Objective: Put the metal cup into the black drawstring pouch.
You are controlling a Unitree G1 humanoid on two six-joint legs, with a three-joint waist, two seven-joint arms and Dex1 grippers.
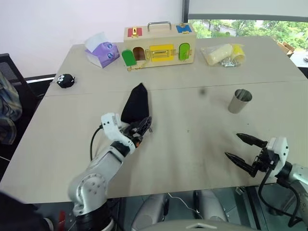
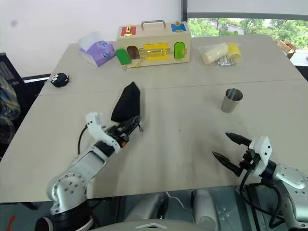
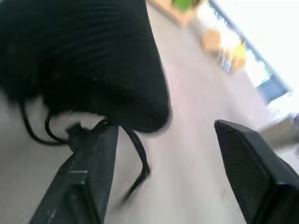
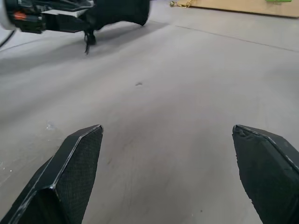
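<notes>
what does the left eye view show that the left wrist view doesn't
The left eye view takes in the metal cup standing upright on the table, the wooden latch box, the purple tissue pack, the small black toy and the open right end effector.
The left wrist view gives a close look at the drawstring cord trailing beside one finger of the left end effector, whose fingers stand apart.
Both show the black drawstring pouch at the left end effector's fingers.

Wooden latch box (image 1: 160,46) sits at the table's (image 1: 192,144) far edge; purple tissue pack (image 1: 102,52) left of it, yellow bagged stuff (image 1: 224,54) right, black spotted toy (image 1: 65,80) further left.
</notes>
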